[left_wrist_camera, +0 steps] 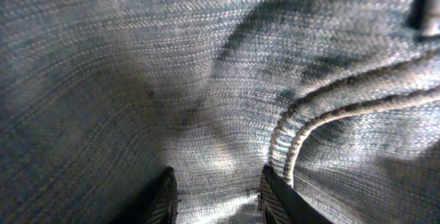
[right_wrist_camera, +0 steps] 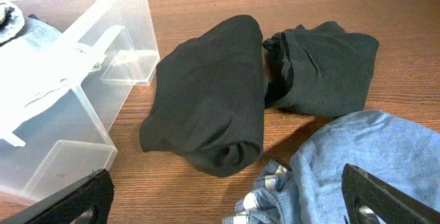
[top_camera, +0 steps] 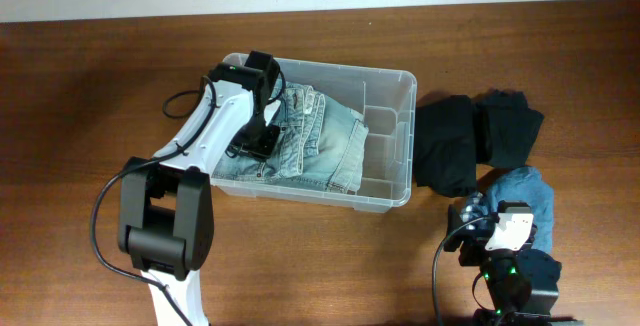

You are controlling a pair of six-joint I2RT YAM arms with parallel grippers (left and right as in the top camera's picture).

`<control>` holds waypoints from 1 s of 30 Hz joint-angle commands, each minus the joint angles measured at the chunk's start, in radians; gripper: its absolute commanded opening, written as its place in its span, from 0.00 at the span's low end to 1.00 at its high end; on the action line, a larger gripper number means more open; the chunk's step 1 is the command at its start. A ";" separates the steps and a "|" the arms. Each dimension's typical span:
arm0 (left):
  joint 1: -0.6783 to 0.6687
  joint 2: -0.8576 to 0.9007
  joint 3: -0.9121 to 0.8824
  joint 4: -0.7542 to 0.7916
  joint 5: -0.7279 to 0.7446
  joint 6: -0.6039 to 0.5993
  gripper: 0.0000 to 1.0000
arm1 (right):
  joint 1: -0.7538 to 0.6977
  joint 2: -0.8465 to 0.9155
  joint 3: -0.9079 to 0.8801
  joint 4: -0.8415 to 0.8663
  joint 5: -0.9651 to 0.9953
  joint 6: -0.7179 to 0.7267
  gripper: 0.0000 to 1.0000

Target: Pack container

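In the middle of the table, container: the clear rectangular plastic tub (top_camera: 404, 78) is sitting on the brown wooden table (top_camera: 80, 96), its right-hand compartments showing bare.
Contents: the folded light-blue denim jeans (top_camera: 312, 148) are filling its left and middle part.
My left gripper (left_wrist_camera: 220, 198): it is bearing down on the denim inside the tub. The jaws are standing a narrow gap apart with cloth between them, and I cannot tell whether they are pinching a fold or only pressing.
Doing this well: I am judging that the jeans need flattening below the rim, so I am aiming for a straight downward press clear of the thick seam, without dragging the stack sideways.
Waiting pile: a rolled black garment (top_camera: 448, 151) and a dark crumpled one (top_camera: 512, 124) are lying just right of the tub.
My right gripper (right_wrist_camera: 227, 198): it is hovering wide open and empty over a pale-blue cloth (right_wrist_camera: 375, 159).
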 commanded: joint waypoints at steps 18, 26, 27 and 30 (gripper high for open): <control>0.233 0.018 1.406 -0.488 0.045 -0.049 0.81 | -0.007 -0.006 -0.006 -0.001 -0.002 -0.007 0.98; 0.369 0.003 1.409 -0.488 0.052 -0.048 1.00 | -0.007 -0.006 -0.006 0.084 -0.029 0.022 0.98; 0.369 0.003 1.409 -0.488 0.052 -0.048 1.00 | -0.007 -0.006 -0.006 0.109 -0.074 0.057 0.98; 0.367 0.003 1.409 -0.487 0.052 -0.048 1.00 | -0.007 -0.005 -0.006 0.248 -0.219 0.143 0.98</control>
